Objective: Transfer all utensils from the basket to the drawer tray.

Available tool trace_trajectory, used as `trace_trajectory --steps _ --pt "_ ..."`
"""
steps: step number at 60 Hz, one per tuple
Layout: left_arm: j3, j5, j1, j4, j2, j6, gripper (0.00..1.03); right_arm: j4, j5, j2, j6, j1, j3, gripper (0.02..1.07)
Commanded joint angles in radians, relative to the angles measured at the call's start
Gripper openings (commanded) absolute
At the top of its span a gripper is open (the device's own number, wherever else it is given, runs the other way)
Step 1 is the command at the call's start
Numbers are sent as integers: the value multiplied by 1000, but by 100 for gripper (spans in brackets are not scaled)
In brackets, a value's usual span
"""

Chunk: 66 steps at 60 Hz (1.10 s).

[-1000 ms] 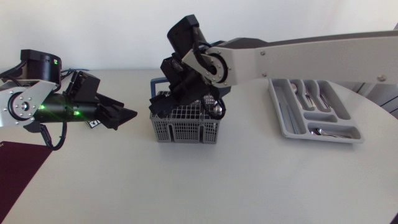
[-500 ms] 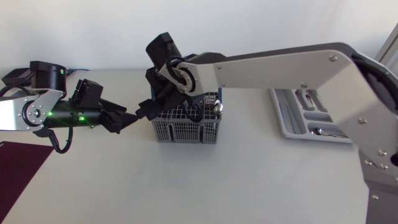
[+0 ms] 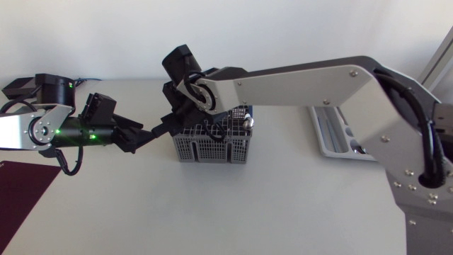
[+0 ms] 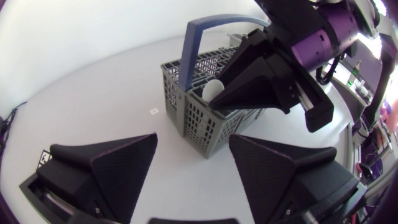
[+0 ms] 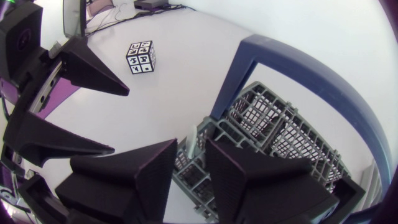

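Basket (image 3: 211, 149): right jaws narrowly parted at its rim; left jaws wide.

This looks like a robotics lab to me. My left arm (image 3: 42, 131) and right arm (image 3: 318, 78) work over a plain white table (image 3: 283, 205), where a marker-printed cube (image 5: 142, 58) sits.

I count two arms of mine, so two pincers: left gripper (image 3: 151, 131); right gripper (image 5: 191, 144); one grey basket (image 3: 212, 147) with one blue handle (image 4: 198, 38); two spoons (image 4: 213, 91) that I can make out inside it; one drawer tray (image 3: 326, 142); one marker cube (image 5: 142, 57).
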Motion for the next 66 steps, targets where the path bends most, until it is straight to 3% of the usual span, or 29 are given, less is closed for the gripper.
trace_trajectory --steps 1,20,43,66 --pt "-29 13 8 7 15 23 81 17 9 22 26 10 22 23" --pt "-43 15 3 9 12 28 81 62 1 14 29 7 -15 12" --pt "-55 15 0 9 -8 28 81 68 -37 -61 58 1 -53 12" --pt "-69 15 -12 3 -48 22 81 -4 -82 -173 84 -14 -50 12"
